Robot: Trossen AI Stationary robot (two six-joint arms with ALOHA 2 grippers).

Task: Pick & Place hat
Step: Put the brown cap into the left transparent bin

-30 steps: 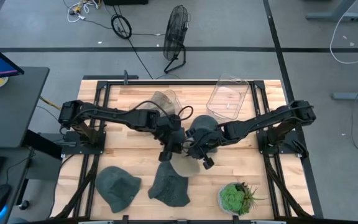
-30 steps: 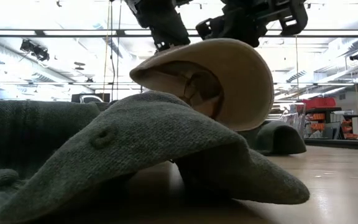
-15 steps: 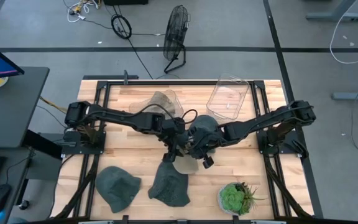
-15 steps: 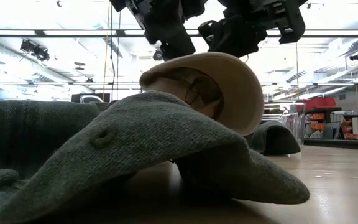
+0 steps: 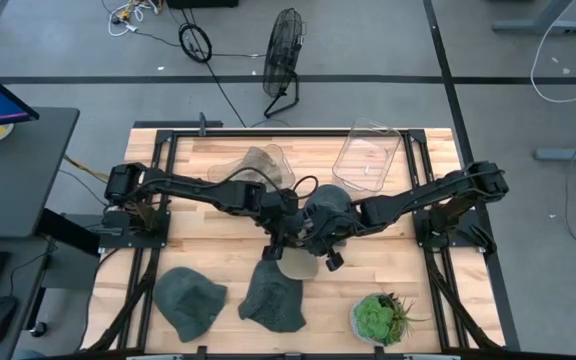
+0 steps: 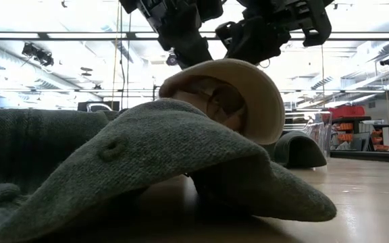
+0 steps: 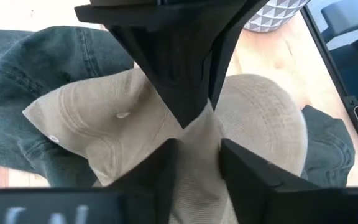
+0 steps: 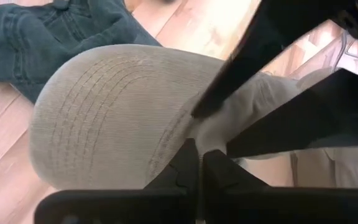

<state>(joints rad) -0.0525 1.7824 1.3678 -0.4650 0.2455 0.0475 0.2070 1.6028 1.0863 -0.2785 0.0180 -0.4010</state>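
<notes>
the right gripper pinches the tan bucket hat [image 6: 238, 94] at mid-table, left gripper [image 5: 276, 246] closing on the same part, probably to hold it clear of the wood. it hangs tilted above the grey-green hat [image 5: 273, 298], ribbed, soft and sagging.

Beige cap [image 7: 253, 124] with ribbed cord texture — pinched by the black right gripper, the black left gripper [image 7: 194, 152] closing on it; dark green hats [image 5: 273, 300] beneath, on pale wood table [image 5: 388, 270].
</notes>
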